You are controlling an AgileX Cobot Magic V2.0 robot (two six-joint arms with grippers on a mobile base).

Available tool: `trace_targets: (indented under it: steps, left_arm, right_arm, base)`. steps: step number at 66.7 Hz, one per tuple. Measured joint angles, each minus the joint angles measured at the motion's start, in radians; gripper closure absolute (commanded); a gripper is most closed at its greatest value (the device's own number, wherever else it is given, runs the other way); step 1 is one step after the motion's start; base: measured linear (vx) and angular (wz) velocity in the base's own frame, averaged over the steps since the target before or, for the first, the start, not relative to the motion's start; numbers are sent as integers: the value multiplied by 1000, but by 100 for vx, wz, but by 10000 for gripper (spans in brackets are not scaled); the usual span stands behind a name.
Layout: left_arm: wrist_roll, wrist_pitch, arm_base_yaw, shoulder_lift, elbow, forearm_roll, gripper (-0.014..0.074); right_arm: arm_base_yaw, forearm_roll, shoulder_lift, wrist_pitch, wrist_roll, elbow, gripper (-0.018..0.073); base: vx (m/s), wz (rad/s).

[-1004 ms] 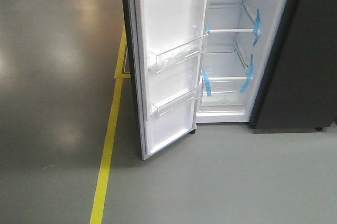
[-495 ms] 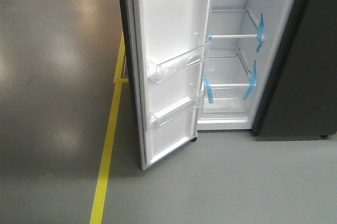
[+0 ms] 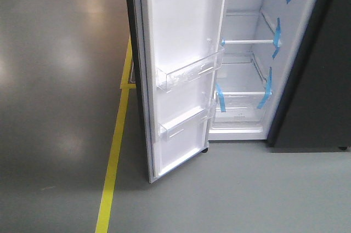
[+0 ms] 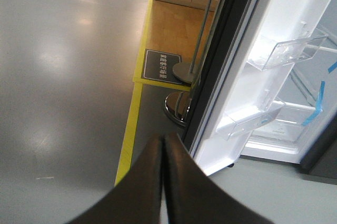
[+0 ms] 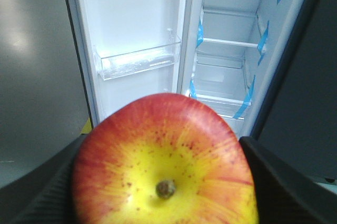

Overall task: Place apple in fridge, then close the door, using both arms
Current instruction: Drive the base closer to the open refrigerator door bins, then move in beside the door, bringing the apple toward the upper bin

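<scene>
Nearest, the right end effector (image 5: 166,190) is clamped on the apple (image 5: 164,150), its stem dimple facing the camera. The left end effector (image 4: 162,179) has its fingers pressed together. Farther off, the door (image 3: 181,24) stands open, left of the fridge (image 3: 245,24) with its blue tape (image 3: 265,95).
</scene>
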Motion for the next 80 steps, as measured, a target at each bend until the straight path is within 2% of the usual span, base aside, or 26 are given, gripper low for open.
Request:
trace_targets:
  steps: [80]
  left_arm:
    - [0,0,0,0,0,0,602]
  right_arm:
    - [0,0,0,0,0,0,384]
  base:
    - [8,0]
